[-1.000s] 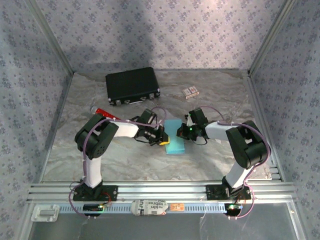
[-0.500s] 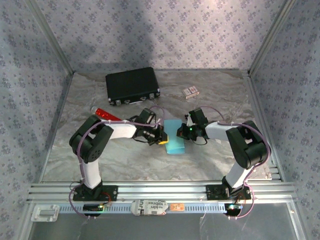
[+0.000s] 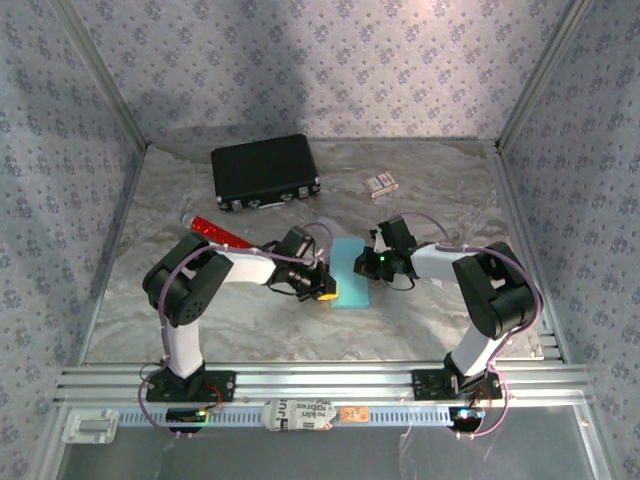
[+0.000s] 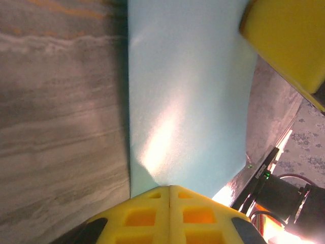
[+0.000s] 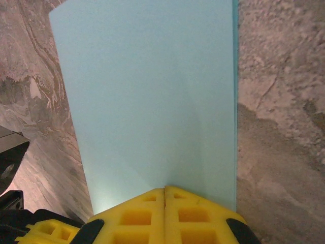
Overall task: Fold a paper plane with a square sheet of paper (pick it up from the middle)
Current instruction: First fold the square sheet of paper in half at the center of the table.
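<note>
The left arm (image 3: 188,292) and right arm (image 3: 492,290) are alike: black rounded joint housings, white links, black base plates. A lilac cable (image 3: 165,290) loops along each, back from the wrist. The left gripper (image 4: 169,189) and right gripper (image 5: 165,189) have yellow fingers (image 5: 137,218) moulded with square recesses. Behind the right gripper a small green light (image 3: 384,262) glows, and white lettering (image 4: 261,173) marks the black housing there.

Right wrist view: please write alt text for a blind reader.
A light blue paper lies on a grey marbled table. The yellow right end effector, shut, meets the paper's near edge at the bottom.
</note>
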Controlling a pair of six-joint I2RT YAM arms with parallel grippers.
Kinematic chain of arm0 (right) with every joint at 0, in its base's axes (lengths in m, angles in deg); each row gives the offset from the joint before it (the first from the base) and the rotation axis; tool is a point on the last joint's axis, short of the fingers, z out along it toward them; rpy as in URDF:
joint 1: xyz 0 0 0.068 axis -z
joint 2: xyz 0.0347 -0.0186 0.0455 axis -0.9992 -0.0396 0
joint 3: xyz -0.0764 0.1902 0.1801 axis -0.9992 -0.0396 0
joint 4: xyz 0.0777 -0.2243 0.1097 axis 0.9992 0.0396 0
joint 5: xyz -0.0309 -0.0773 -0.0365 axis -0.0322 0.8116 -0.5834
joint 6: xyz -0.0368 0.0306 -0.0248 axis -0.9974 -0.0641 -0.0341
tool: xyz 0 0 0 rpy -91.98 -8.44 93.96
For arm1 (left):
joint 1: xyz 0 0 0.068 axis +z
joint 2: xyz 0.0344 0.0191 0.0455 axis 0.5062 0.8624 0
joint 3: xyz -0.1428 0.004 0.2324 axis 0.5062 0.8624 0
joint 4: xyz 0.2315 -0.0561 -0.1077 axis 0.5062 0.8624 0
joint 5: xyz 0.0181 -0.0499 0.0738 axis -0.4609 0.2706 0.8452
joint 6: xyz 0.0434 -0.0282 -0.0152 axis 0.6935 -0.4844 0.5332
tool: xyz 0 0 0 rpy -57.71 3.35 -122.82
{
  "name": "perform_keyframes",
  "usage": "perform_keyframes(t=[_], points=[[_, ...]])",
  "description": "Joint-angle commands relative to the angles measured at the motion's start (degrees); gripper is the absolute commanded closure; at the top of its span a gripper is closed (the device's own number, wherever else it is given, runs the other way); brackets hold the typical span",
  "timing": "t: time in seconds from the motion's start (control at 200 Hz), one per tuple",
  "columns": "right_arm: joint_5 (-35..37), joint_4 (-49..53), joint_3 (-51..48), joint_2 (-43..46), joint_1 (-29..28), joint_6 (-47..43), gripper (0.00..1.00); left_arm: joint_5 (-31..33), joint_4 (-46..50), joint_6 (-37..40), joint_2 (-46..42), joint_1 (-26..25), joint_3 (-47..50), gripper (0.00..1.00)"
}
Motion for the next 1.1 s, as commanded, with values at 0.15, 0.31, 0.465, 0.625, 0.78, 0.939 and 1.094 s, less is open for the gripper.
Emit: perform_keyframes(t=[0.15,0.31,0.465,0.625,0.78,0.939,1.094], points=[[5.07,5.7,-2.8,-1.0,0.25,-0.1,1.0,1.28,1.07,0.83,-1.17,-0.33,3.31,0.97],[4.98,5.78,-2.7,-1.01,0.23,-0.2,1.0,1.14,1.94,-0.27,-4.49,-0.41,0.23,0.96],[4.93,5.61,-2.77,-0.98,0.25,-0.11,1.0,0.36,2.88,-0.89,-4.75,-0.92,-2.34,0.96],[5.07,5.61,-3.02,-1.0,0.25,-0.1,1.0,0.26,4.47,-0.55,-4.06,-1.94,-3.04,0.96],[5.07,5.63,-3.17,-1.03,0.26,-0.09,1.0,0.48,7.02,1.26,-2.32,-2.39,-2.03,0.96],[5.16,5.62,-3.45,-0.93,0.22,-0.1,1.0,2.36,11.88,4.9,-1.27,-3.47,-0.63,0.96],[5.22,5.69,-3.49,-0.92,0.24,-0.09,1.0,3.88,13.83,6.65,-1.66,-3.71,1.06,0.96]])
